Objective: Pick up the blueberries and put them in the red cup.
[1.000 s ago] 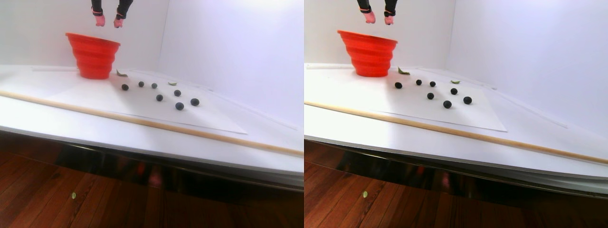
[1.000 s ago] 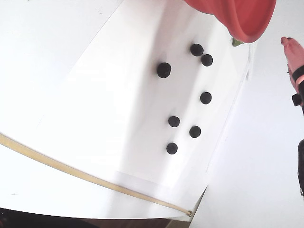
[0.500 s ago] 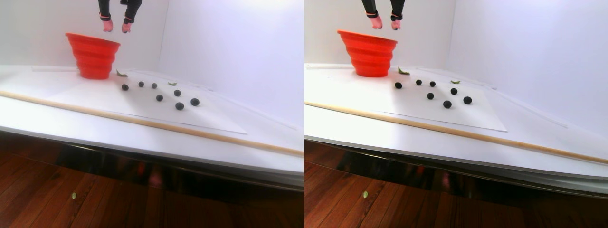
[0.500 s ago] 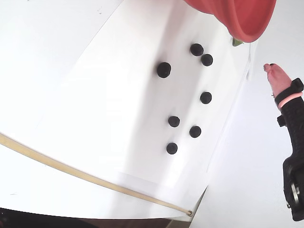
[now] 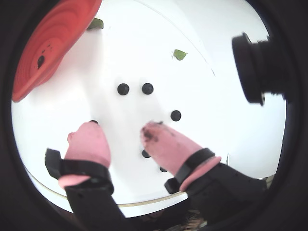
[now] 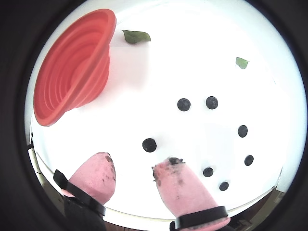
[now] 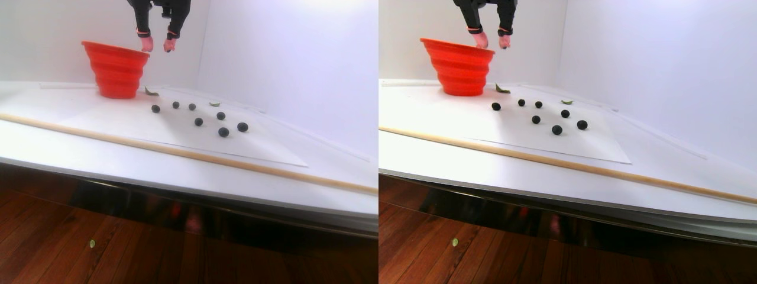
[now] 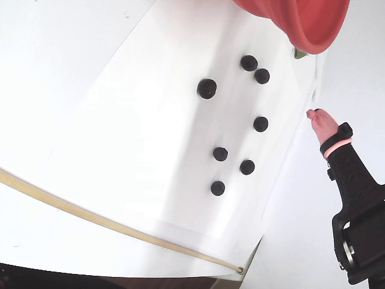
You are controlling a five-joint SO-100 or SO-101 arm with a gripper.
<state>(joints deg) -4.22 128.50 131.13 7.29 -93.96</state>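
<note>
1. The cup (image 7: 117, 70) stands at the far left of the table (image 7: 71, 151) in the stereo pair view, near the back wall.
2. The blueberries (image 7: 199, 122) lie scattered on a sheet (image 7: 260, 151) to the right of the cup, well apart from it.
3. A leaf (image 7: 151, 92) lies just beside the cup's base; another leaf (image 7: 214, 104) lies behind the berries.
4. A stick (image 7: 177, 153) runs across the table in front of the sheet.
5. The gripper (image 7: 157, 44) hangs above the cup's right rim.

A white table (image 7: 71, 151) stood against plain white walls (image 7: 284, 53). A long wooden stick (image 7: 177, 152) lay across it. Below was a dark brown wood floor (image 7: 53, 248). The light was bright.
</note>
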